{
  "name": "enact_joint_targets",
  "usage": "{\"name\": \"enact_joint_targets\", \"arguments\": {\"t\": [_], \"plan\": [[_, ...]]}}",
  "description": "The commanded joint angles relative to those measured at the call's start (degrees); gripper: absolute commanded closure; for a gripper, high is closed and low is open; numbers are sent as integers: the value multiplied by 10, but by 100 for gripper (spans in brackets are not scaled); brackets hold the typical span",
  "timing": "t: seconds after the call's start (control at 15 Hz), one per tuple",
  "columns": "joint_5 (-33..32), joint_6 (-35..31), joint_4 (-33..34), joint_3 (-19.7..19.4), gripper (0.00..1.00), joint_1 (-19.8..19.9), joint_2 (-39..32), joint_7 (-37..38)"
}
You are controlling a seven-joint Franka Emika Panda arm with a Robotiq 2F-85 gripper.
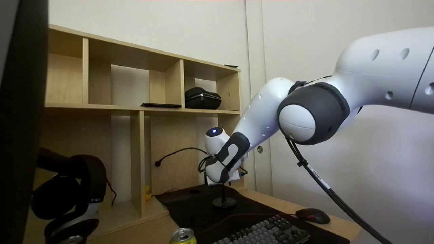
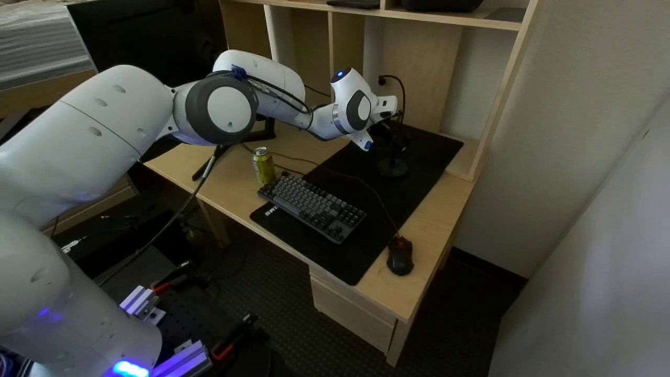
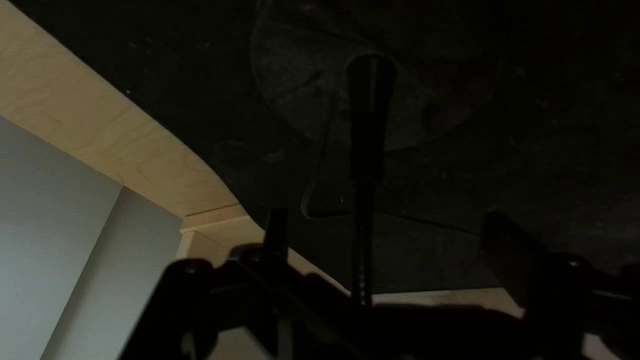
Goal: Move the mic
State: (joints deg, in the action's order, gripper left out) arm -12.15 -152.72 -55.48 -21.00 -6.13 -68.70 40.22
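Standing upright on the black mat (image 2: 356, 256) over the bench (image 2: 439, 209), the mic (image 3: 368, 155) rises between the spread fingers (image 3: 276, 231), a gap showing either side of its stalk (image 3: 364, 215). In an exterior view, from its base (image 2: 392, 168), the mouse (image 2: 400, 256) lies at six o'clock, the keyboard (image 2: 314, 206) at eight, the can (image 2: 263, 166) at nine.

We saw a pale wall (image 1: 152, 20) across the top of the frame in an exterior view, with a light wooden shelf unit (image 1: 137, 142) at left. At centre in an exterior view, we found a wooden counter (image 2: 439, 209), its drawer front (image 2: 353, 317) lower down, and dimly lit, dark carpet (image 2: 277, 309) at bottom.
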Motion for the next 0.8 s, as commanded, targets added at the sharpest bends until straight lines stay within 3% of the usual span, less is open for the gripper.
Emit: {"name": "enact_joint_targets", "arguments": {"t": [0.0, 0.6, 0.73], "plan": [[12, -7, 43, -8, 34, 7, -25, 18], [6, -21, 36, -9, 95, 12, -19, 27], [7, -27, 27, -6, 100, 14, -12, 22]]}}
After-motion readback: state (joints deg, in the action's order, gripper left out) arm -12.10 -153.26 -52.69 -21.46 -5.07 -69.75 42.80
